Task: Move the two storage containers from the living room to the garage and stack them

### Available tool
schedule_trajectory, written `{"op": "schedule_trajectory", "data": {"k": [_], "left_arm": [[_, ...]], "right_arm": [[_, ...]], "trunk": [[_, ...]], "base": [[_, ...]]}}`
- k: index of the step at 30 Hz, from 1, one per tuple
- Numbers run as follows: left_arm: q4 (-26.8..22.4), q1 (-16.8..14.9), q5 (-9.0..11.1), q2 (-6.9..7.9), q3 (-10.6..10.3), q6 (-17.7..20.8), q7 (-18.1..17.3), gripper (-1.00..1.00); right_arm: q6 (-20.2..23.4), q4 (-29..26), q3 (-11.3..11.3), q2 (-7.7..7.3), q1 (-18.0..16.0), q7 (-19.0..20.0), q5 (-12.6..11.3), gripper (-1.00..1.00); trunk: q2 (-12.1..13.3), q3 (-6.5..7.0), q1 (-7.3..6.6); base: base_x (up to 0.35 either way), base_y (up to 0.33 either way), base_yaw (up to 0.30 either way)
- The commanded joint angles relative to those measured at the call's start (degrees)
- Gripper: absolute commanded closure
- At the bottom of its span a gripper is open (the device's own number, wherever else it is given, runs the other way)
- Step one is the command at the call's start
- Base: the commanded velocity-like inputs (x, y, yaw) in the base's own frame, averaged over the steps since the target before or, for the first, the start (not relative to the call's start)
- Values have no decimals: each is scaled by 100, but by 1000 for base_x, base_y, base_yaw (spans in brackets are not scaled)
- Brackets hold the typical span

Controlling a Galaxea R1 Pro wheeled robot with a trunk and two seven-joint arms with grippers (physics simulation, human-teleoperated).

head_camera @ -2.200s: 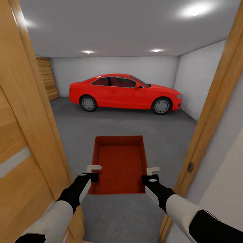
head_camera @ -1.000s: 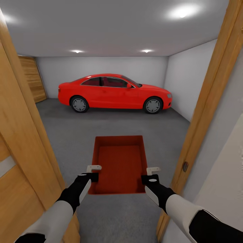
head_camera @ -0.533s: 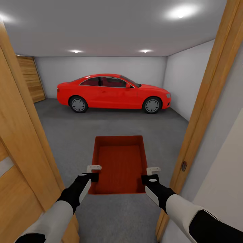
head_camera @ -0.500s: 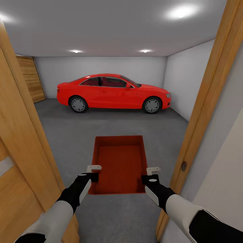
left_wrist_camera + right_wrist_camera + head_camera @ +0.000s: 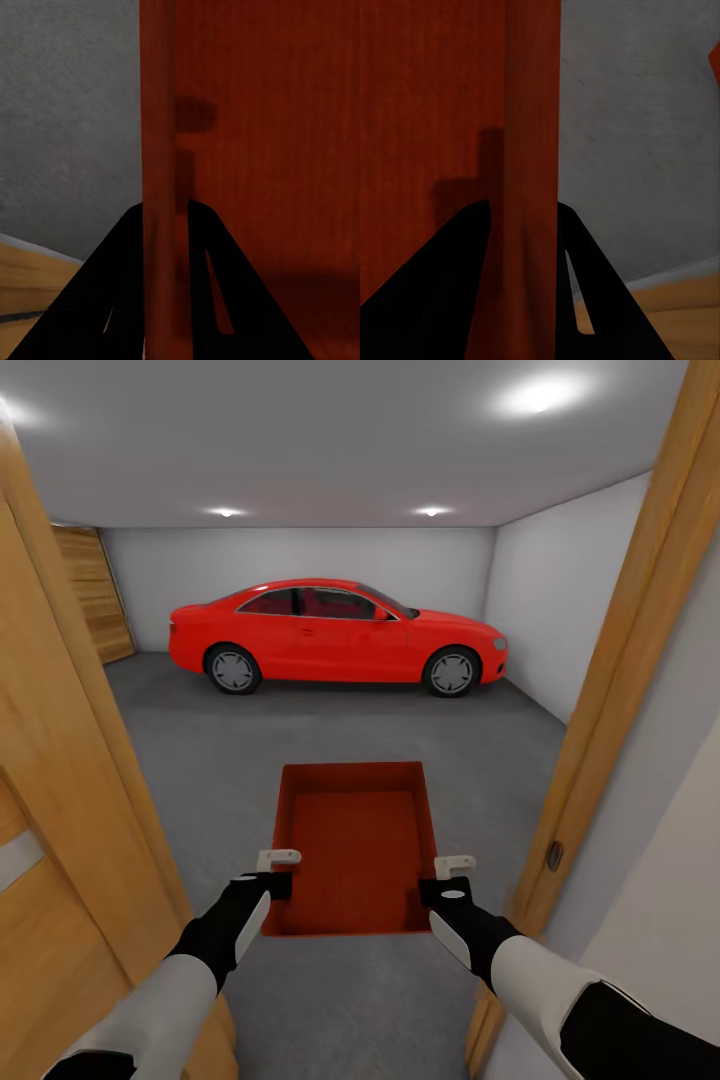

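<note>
One orange-red storage container (image 5: 350,845) hangs level in front of me, held above the grey garage floor (image 5: 300,730). My left gripper (image 5: 277,870) is shut on its left wall near the close corner. My right gripper (image 5: 452,875) is shut on the right wall. In the left wrist view the black fingers straddle the red wall (image 5: 157,112), gripper (image 5: 165,214) pinched on it. The right wrist view shows the same: gripper (image 5: 521,210) clamps the container wall (image 5: 532,97), with grey concrete beyond.
I stand in a wooden doorway, its open door and frame (image 5: 70,710) close on the left and the jamb (image 5: 620,690) close on the right. A red car (image 5: 335,635) is parked across the far end. Wooden-plank doors (image 5: 95,595) are at the far left.
The whole view has advanced and swung slightly in the doorway, so the camera moved. Both grippers and the container keep the same pose in front of me.
</note>
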Motion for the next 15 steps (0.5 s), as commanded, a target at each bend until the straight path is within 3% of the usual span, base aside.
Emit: {"op": "schedule_trajectory", "data": {"k": [1, 15], "left_arm": [[5, 1, 65, -20, -27, 31, 65, 100], [6, 3, 60, -21, -27, 31, 64, 100]], "right_arm": [[49, -72, -120, 2, -10, -433, 143, 100], [49, -72, -120, 1, -10, -433, 143, 100]], "trunk": [[-13, -14, 5], [-13, -14, 5]], "base": [[134, 198, 0], [33, 42, 0]]}}
